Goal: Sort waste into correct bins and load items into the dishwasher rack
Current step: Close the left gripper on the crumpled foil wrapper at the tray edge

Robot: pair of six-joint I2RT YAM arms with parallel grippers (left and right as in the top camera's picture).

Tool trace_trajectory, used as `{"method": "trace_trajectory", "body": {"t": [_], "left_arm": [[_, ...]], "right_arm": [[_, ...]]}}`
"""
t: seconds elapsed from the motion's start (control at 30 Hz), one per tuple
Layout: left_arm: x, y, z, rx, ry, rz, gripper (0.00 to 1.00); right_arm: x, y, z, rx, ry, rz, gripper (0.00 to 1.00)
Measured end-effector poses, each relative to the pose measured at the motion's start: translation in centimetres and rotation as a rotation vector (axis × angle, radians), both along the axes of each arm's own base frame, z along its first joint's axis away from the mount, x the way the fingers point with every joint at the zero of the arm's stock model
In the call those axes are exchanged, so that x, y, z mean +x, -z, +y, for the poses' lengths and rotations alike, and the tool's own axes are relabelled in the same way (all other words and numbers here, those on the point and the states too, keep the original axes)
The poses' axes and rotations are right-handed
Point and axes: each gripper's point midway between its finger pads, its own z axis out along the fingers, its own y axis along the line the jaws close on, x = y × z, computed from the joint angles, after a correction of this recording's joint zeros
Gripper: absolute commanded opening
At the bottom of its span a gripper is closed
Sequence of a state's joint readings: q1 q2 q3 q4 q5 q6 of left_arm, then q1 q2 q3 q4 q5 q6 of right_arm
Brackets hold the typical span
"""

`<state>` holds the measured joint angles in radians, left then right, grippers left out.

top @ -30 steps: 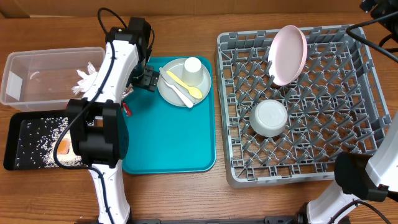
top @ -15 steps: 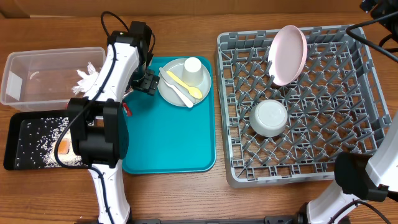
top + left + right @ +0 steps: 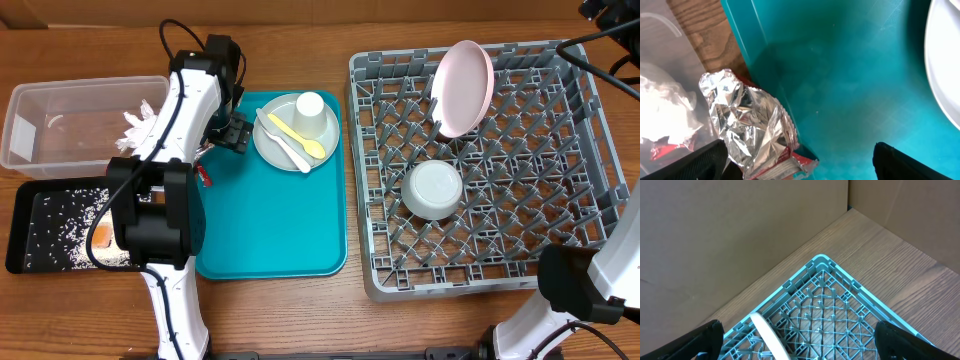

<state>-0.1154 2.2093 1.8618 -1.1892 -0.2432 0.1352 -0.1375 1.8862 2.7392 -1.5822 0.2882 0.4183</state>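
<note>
Bright, even light falls across my desk (image 3: 300, 310) with soft shadows; the foil wrapper (image 3: 747, 125) glints sharply in my left wrist view.

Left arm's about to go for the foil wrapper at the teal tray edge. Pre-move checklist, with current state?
1. Left gripper open: ok.
2. Crinkled silver foil wrapper centred between its fingers: not ok; it lies close to one finger.
3. Wrapper free of other waste: cannot tell; a red-and-white edge shows beneath it.
4. Wrapper lying flat: not ok; it straddles the rim of the flat teal tray.
5. Room in the clear rectangular plastic tub: ok; crumpled white tissue fills only one end.
6. Right gripper out of the way: ok; open, over the grey plastic dishwasher rack.
</note>
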Motion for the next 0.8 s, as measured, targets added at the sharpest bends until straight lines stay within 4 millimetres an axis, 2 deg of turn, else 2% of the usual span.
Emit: {"method": "trace_trajectory", "body": {"t": [0.23, 0.33, 0.47, 0.57, 0.63, 0.8], "left_arm": [[-0.40, 1.04, 0.05, 0.002, 0.003, 0.012, 0.94], [-0.35, 1.10, 0.05, 0.002, 0.004, 0.010, 0.91], [-0.37, 1.10, 0.04, 0.001, 0.004, 0.011, 0.80], [-0.37, 1.10, 0.05, 0.002, 0.009, 0.012, 0.67], [-0.37, 1.10, 0.07, 0.002, 0.015, 0.013, 0.54], [-0.37, 1.10, 0.07, 0.003, 0.024, 0.015, 0.48]], "right_arm": [[0.00, 0.01, 0.01, 0.000, 0.000, 0.000, 1.00], [0.01, -0.01, 0.00, 0.000, 0.000, -0.001, 1.00], [0.00, 0.00, 0.00, 0.000, 0.000, 0.000, 1.00], [0.00, 0.00, -0.01, 0.000, 0.001, 0.000, 1.00], [-0.01, 0.01, 0.00, 0.000, 0.000, 0.000, 1.00], [-0.01, 0.01, 0.00, 0.000, 0.000, 0.001, 1.00]]}}
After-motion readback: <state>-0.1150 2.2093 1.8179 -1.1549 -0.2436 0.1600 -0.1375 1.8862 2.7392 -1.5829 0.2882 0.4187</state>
